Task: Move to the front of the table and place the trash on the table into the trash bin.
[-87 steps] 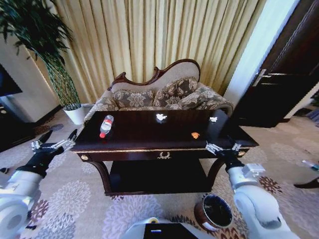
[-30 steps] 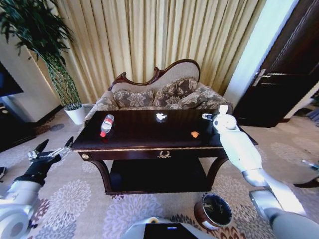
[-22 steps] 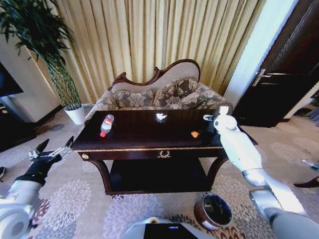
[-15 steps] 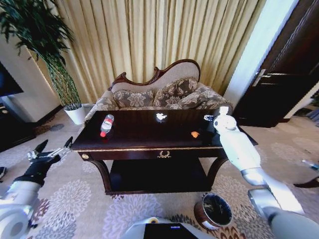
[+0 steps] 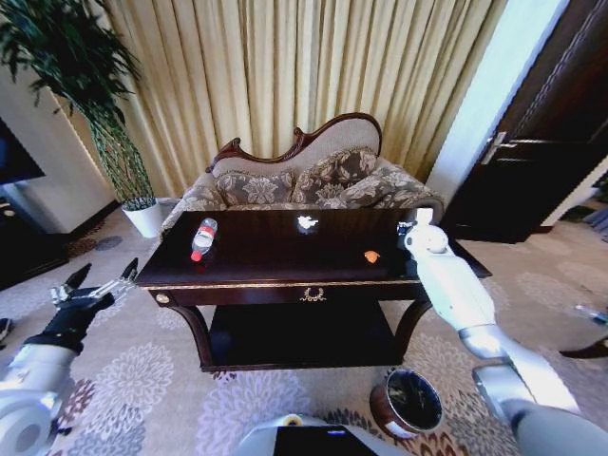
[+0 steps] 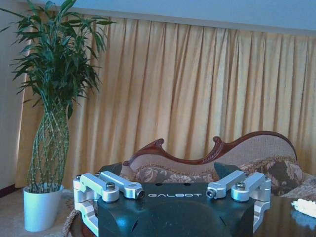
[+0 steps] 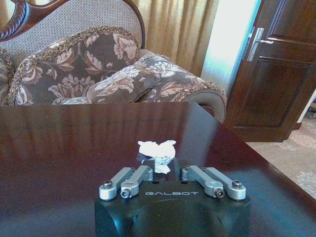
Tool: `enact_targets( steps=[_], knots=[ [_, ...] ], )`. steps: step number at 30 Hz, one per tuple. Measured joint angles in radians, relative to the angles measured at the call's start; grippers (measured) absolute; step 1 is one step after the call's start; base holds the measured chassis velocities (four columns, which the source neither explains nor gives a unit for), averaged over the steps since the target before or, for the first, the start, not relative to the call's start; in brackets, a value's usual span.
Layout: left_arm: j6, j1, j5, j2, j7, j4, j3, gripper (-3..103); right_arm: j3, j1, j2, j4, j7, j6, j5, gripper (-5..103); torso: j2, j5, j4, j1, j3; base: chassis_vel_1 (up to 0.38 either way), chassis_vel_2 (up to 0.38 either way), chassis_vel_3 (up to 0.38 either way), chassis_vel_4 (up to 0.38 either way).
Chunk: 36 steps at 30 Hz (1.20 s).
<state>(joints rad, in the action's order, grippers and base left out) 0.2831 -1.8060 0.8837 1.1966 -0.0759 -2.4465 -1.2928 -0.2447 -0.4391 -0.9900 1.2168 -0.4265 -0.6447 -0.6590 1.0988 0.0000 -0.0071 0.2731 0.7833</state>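
The dark glossy table (image 5: pixel 275 275) stands in front of me. On it lie a clear bottle with a red cap (image 5: pixel 202 237) at the left, a white crumpled scrap (image 5: pixel 307 222) at the far middle and a tiny orange piece (image 5: pixel 371 256) toward the right. My right gripper (image 5: pixel 405 227) reaches over the table's right end. In the right wrist view it (image 7: pixel 165 185) is closing, with another white crumpled scrap (image 7: pixel 157 150) between its fingertips. The left gripper (image 5: pixel 92 288) is held open and level, higher than the tabletop, off the table's left end. The brown trash bin (image 5: pixel 408 403) stands on the carpet at the front right.
A patterned sofa (image 5: pixel 304 185) stands close behind the table, with curtains behind it. A plant in a white pot (image 5: pixel 144 217) is at the back left, and a dark door (image 5: pixel 541 161) at the right. The table has a lower shelf (image 5: pixel 294 337).
The right arm has come down from the table's front right corner and stretched over the table's right end toward the white scrap there. The left arm has sunk slightly and stayed open.
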Motion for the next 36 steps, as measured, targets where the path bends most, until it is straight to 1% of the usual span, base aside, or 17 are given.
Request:
enact_targets(
  steps=[1,2,4,6,7,17,21,24,25,26,27,28,29,31,33,34,36],
  knots=[
    [0.000,0.000,0.003,0.000,-0.003,0.000,-0.002,100,-0.001,-0.002,0.001,0.001,0.000,0.003,0.000,16,0.000,0.0000,0.0000,0.000,0.000,0.000,0.000,0.000,0.000],
    [0.000,0.000,0.003,0.000,-0.003,0.000,-0.002,100,-0.001,-0.002,0.001,0.001,0.000,0.003,0.000,16,0.000,0.0000,0.0000,0.000,0.000,0.000,0.000,0.000,0.000],
    [0.000,0.000,0.009,0.000,-0.009,0.000,-0.007,100,-0.003,-0.005,0.001,0.004,0.000,0.006,0.000,5,0.000,0.0000,0.0001,0.000,0.000,0.000,0.000,0.000,0.000],
    [0.000,0.000,0.011,-0.001,-0.011,0.000,-0.009,100,-0.003,-0.007,0.001,0.006,0.000,0.008,0.000,5,0.000,0.0000,0.0001,0.000,0.000,0.000,0.000,0.000,0.000],
    [0.000,-0.001,0.014,-0.001,-0.015,0.000,-0.013,100,-0.003,-0.010,0.001,0.009,0.000,0.010,0.000,1,0.000,0.0000,0.0001,0.000,0.000,0.000,0.000,0.000,0.000],
    [0.000,-0.004,0.023,-0.002,-0.024,0.003,-0.023,100,-0.012,-0.028,0.006,0.030,-0.005,0.017,-0.005,0,0.000,0.0000,0.0001,0.000,0.000,0.000,0.000,0.000,0.000],
    [0.000,-0.005,0.027,-0.002,-0.024,0.003,-0.026,100,-0.025,-0.045,0.013,0.063,-0.011,0.039,-0.022,0,0.000,0.0001,0.0002,0.000,0.000,0.000,0.000,0.000,0.000],
    [0.000,-0.001,0.031,-0.004,-0.024,0.005,-0.030,100,-0.071,-0.100,0.042,0.188,-0.002,0.098,-0.064,0,0.000,0.0002,0.0001,0.000,0.000,0.000,0.000,0.000,0.000],
    [0.000,-0.001,0.031,-0.004,-0.024,0.005,-0.030,100,-0.071,-0.100,0.042,0.188,-0.002,0.098,-0.064,0,0.000,0.0002,0.0001,0.000,0.000,0.000,0.000,0.000,0.000],
    [0.000,0.003,0.031,-0.004,-0.024,0.008,-0.030,100,-0.097,-0.128,0.055,0.249,0.006,0.124,-0.078,0,0.000,-0.0002,0.0001,0.000,0.000,0.000,0.000,0.000,0.000],
    [0.000,0.003,0.031,-0.004,-0.024,0.008,-0.030,100,-0.097,-0.128,0.055,0.249,0.006,0.124,-0.078,0,0.000,-0.0002,0.0001,0.000,0.000,0.000,0.000,0.000,0.000],
    [0.000,0.006,0.031,-0.003,-0.024,0.011,-0.031,100,-0.120,-0.151,0.066,0.296,0.011,0.144,-0.089,0,0.000,-0.0001,0.0001,0.000,0.000,0.000,0.000,0.000,0.000],
    [0.001,0.010,0.034,0.002,-0.025,0.024,-0.041,100,-0.206,-0.262,0.121,0.468,0.051,0.189,-0.122,0,0.000,-0.0002,-0.0001,0.000,0.000,0.000,0.000,0.000,0.000],
    [0.001,0.010,0.034,0.003,-0.027,0.026,-0.043,100,-0.219,-0.286,0.131,0.495,0.055,0.197,-0.126,0,0.000,-0.0001,-0.0002,0.000,0.000,0.000,0.000,0.000,0.000],
    [-0.004,0.006,0.035,0.006,-0.034,0.034,-0.050,100,-0.263,-0.396,0.170,0.611,0.071,0.228,-0.132,0,0.000,0.0002,-0.0003,0.000,0.000,0.000,0.000,0.000,0.000],
    [-0.004,0.006,0.035,0.006,-0.034,0.034,-0.050,100,-0.263,-0.396,0.170,0.611,0.071,0.228,-0.132,0,0.000,0.0002,-0.0003,0.000,0.000,0.000,0.000,0.000,0.000],
    [-0.009,0.004,0.035,0.008,-0.037,0.037,-0.054,100,-0.301,-0.483,0.186,0.713,0.077,0.238,-0.134,0,0.000,0.0000,0.0000,0.000,0.000,0.000,0.000,0.000,0.000]
  ],
)
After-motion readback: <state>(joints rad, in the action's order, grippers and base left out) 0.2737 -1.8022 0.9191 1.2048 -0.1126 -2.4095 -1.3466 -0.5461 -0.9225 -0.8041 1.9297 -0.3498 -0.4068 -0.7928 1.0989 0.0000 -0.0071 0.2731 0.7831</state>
